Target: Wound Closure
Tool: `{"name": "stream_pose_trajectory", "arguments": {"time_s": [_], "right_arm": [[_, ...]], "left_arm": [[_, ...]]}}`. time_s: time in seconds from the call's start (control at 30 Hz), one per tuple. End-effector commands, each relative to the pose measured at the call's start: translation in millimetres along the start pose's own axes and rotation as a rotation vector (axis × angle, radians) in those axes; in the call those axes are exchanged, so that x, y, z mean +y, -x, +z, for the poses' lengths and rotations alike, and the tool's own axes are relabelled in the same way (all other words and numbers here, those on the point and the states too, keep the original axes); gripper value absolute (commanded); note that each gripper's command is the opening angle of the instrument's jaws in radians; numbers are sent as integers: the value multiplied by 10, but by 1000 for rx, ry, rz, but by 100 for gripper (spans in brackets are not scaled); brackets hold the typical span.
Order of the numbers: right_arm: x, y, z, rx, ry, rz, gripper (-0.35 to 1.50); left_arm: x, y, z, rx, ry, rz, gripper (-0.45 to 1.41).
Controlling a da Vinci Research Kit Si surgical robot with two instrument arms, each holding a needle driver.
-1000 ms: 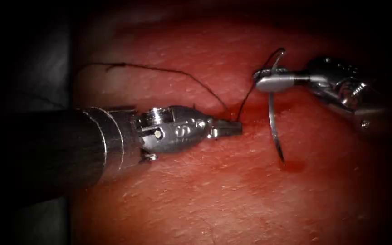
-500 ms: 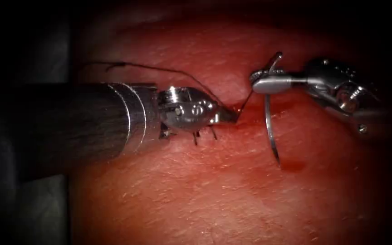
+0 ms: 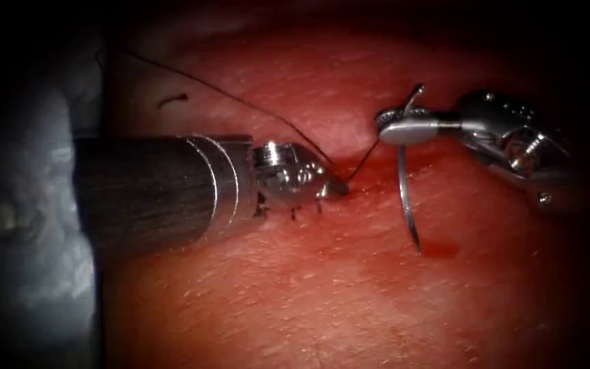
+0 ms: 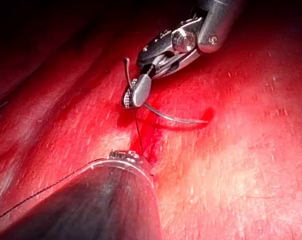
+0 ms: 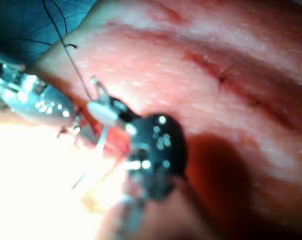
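My left tool (image 3: 338, 186) comes in from the left, its tip low on the tissue (image 3: 322, 294) with the jaws shut on the thread (image 3: 240, 99). From there the thread runs straight up to the far left, and a short stretch climbs to the needle's tail. The right tool (image 3: 394, 126) is shut on the curved needle (image 3: 404, 198) near its tail end. The needle hangs out of the tissue, its point close over a spot of red fluid (image 3: 440, 250). In the left wrist view the right tool (image 4: 136, 92) holds the needle (image 4: 171, 116) above the surface.
Short dark ends of thread (image 3: 293, 212) stick up from the tissue under the left tool's wrist. A cut end of thread (image 3: 173, 100) lies on the tissue at upper left. Grey cloth (image 3: 29, 225) borders the tissue's left edge.
The left tool has rolled about its shaft and its tip has drawn slightly left. The thread to the far left has gone from a slack curve to a straight line. The right tool barely moved.
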Motion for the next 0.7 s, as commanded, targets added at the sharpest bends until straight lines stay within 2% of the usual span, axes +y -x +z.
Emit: {"name": "stream_pose_trajectory", "arguments": {"time_s": [0.03,0.2,0.47,0.7], "right_arm": [[0,9,7,0,-1,2,-35],[-2,11,9,0,-2,-5,-35],[2,12,15,7,2,-66,-35],[5,8,23,29,13,-120,-35]], "left_arm": [[0,-1,8,-4,8,3,-45],[-13,3,11,-34,41,-15,-45],[-8,25,30,-198,167,-22,-45],[-9,30,35,-204,186,-17,-45]]}}
